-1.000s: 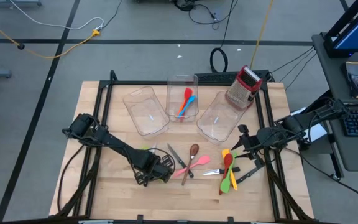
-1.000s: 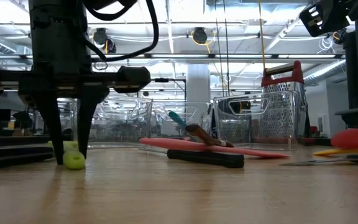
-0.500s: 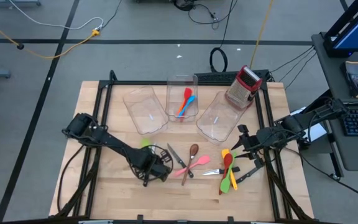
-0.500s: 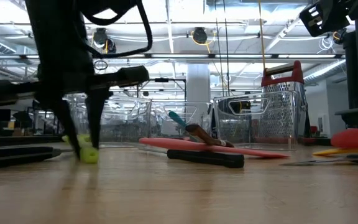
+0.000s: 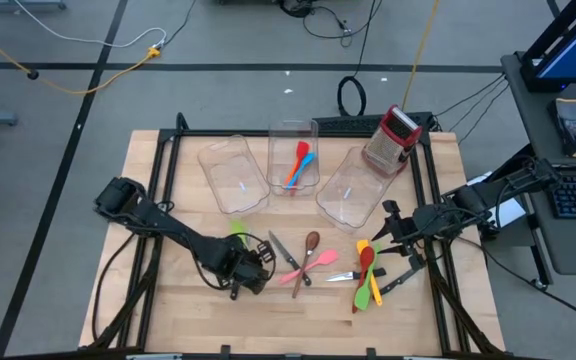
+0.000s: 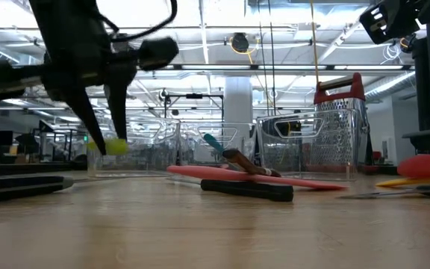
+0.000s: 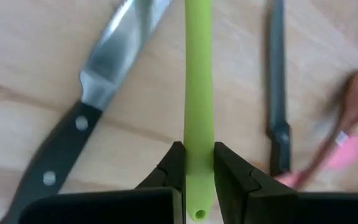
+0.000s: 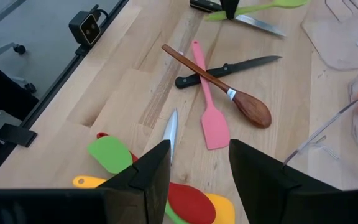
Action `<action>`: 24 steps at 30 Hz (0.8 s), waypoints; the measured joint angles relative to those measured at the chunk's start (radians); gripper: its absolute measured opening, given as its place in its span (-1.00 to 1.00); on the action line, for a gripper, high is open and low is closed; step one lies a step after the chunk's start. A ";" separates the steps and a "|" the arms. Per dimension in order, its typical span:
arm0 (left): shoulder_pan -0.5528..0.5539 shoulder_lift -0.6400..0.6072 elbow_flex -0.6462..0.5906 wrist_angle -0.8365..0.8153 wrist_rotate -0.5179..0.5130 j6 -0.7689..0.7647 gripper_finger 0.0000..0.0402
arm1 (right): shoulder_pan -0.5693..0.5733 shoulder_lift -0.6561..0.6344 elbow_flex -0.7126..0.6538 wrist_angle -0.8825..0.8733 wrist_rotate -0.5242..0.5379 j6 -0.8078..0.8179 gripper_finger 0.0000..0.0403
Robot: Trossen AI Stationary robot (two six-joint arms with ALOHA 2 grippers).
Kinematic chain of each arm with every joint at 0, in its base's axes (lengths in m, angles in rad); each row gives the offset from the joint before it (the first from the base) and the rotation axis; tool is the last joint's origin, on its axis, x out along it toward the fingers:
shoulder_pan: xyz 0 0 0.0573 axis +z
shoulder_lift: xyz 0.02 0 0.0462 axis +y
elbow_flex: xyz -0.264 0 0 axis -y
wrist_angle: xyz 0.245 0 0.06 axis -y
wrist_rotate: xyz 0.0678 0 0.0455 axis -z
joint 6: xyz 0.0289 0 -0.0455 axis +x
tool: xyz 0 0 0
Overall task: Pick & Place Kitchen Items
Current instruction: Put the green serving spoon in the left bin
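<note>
My left gripper [image 7: 199, 168] is clamped narrowly on the handle of a green utensil [image 7: 198, 93], the fingers [image 7: 174, 163] pressing it from both sides. In the low view the green handle tip [image 6: 115, 146] hangs clear of the wooden table [image 5: 168, 300], lifted off the surface. From above, my left gripper [image 5: 249, 270] sits toward 7 o'clock of the table's middle, with the green utensil [image 5: 237, 232] reaching out toward 11 o'clock from it.

My right gripper [image 8: 197, 165] waits with its fingers held apart and nothing between them, hovering at about 4 o'clock from the table's middle [image 5: 396, 243]. Below it lies a small heap: a green spatula [image 8: 112, 154], a red spoon [image 8: 188, 210] and a yellow utensil [image 8: 82, 182], with a steel knife blade [image 8: 171, 132] just beside them.

Near the table's centre, a pink spatula [image 8: 208, 109] and a brown spoon [image 8: 229, 95] cross over a black-handled knife [image 8: 225, 70]. Another black-handled knife [image 7: 79, 118] lies just beside my green utensil.

Toward 12 o'clock stand three clear bins; the middle bin [image 5: 293, 135] holds a red utensil [image 5: 299, 160] and a blue utensil [image 5: 305, 163]. The left bin [image 5: 230, 178] and right bin [image 5: 348, 190] flank it. A red-topped grater [image 5: 392, 140] stands at about 1 o'clock, touching the right bin's far corner.
</note>
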State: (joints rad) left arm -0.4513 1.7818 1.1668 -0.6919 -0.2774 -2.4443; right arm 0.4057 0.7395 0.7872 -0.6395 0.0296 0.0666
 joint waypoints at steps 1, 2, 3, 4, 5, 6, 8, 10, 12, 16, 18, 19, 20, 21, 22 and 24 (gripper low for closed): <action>-0.003 -0.004 0.002 0.012 0.002 0.000 -0.80 | 0.000 0.000 0.000 0.000 0.001 0.000 -0.23; -0.009 -0.008 0.002 0.019 0.006 0.004 -0.80 | 0.000 0.000 0.000 -0.001 0.002 0.000 -0.23; -0.016 -0.014 0.002 0.020 0.011 0.004 -0.80 | 0.000 0.000 0.000 0.000 0.002 0.000 -0.23; -0.022 -0.018 0.001 0.028 0.015 0.007 -0.80 | 0.000 0.000 0.000 -0.001 0.003 0.000 -0.23; -0.028 -0.024 0.002 0.045 0.019 0.011 -0.80 | 0.000 0.000 0.000 -0.001 0.007 0.000 -0.23; -0.034 -0.032 0.002 0.057 0.019 0.018 -0.80 | 0.000 0.000 0.000 0.000 0.021 0.000 -0.23; -0.052 -0.054 0.002 0.068 0.022 0.033 -0.80 | 0.000 0.000 0.000 -0.001 0.028 0.000 -0.23; -0.060 -0.069 0.002 0.099 0.016 0.058 -0.80 | 0.000 0.000 0.000 0.000 0.031 0.000 -0.23; -0.072 -0.088 0.002 0.127 -0.005 0.100 -0.80 | 0.000 0.001 0.000 0.000 0.031 0.000 -0.23; -0.075 -0.120 0.003 0.233 -0.056 0.203 -0.80 | 0.000 0.001 0.000 0.005 0.073 0.000 -0.23; -0.069 -0.129 0.003 0.282 -0.087 0.273 -0.80 | -0.001 0.001 0.000 0.015 0.080 -0.001 -0.23; -0.062 -0.130 0.003 0.328 -0.101 0.309 -0.80 | -0.001 0.001 0.000 0.020 0.079 -0.002 -0.23; -0.056 -0.131 0.004 0.370 -0.115 0.348 -0.80 | -0.001 0.002 0.000 0.023 0.079 -0.003 -0.23; -0.049 -0.133 0.004 0.398 -0.123 0.384 -0.80 | -0.001 0.001 0.000 0.028 0.079 -0.003 -0.23; -0.040 -0.135 0.003 0.422 -0.125 0.428 -0.80 | -0.001 0.001 0.000 0.032 0.080 -0.003 -0.23; -0.022 -0.136 0.003 0.510 -0.126 0.520 -0.80 | -0.001 0.002 0.000 0.030 0.096 -0.003 -0.23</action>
State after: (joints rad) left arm -0.4730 1.6463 1.1696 -0.1820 -0.4033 -1.9240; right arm 0.4051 0.7410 0.7872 -0.6096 0.1259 0.0633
